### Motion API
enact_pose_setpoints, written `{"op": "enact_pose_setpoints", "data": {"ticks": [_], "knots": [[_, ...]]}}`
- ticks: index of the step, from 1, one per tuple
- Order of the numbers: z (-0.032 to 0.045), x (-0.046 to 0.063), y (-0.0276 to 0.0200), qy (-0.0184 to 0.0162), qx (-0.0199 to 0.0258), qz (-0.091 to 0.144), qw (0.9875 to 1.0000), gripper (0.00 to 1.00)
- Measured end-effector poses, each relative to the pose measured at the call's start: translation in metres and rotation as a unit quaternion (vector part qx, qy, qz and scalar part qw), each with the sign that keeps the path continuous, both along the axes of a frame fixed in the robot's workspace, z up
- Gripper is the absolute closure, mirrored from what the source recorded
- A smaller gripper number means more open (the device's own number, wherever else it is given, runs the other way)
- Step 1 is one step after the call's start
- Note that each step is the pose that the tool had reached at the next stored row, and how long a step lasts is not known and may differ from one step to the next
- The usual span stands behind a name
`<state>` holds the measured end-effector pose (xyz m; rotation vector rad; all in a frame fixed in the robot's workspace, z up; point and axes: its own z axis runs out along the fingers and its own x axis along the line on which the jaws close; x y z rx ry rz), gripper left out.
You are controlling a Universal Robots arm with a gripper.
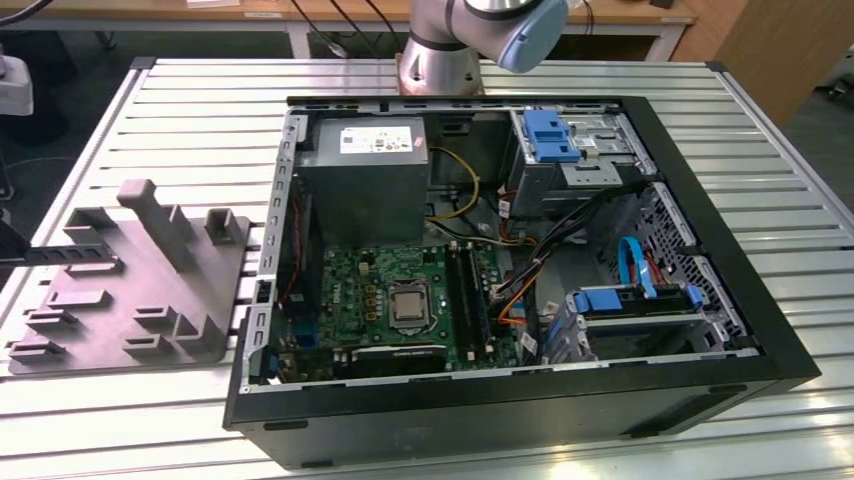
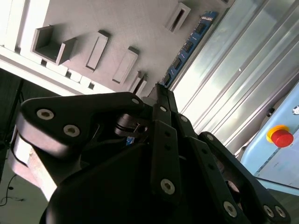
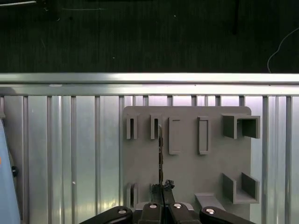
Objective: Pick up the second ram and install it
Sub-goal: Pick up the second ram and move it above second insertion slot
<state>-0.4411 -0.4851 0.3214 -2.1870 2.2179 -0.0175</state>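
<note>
Matt plastic block (image 3: 187, 163); shiny ribbed metal table (image 3: 60, 140); circuit-board second ram (image 2: 187, 48).

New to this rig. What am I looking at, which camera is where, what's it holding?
One robot arm stands at a slatted metal table. The exterior view, taken off the arm, shows an open computer case and, on the exterior view's left, a grey holder block. Both wrist views ride on the arm. They show its black end effector closed on one end of a blue memory stick, which is held in the air above the holder.
</note>
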Motion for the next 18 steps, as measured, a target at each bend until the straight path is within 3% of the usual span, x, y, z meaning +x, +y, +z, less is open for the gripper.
{"op": "enact_pose_setpoints", "data": {"ticks": [7, 18], "knots": [[0.0093, 0.000, 0.0000, 0.0000, 0.0000, 0.000, 1.0000, 0.89], [0.0229, 0.000, 0.0009, 0.0000, -0.0045, 0.000, 1.0000, 0.89]]}}
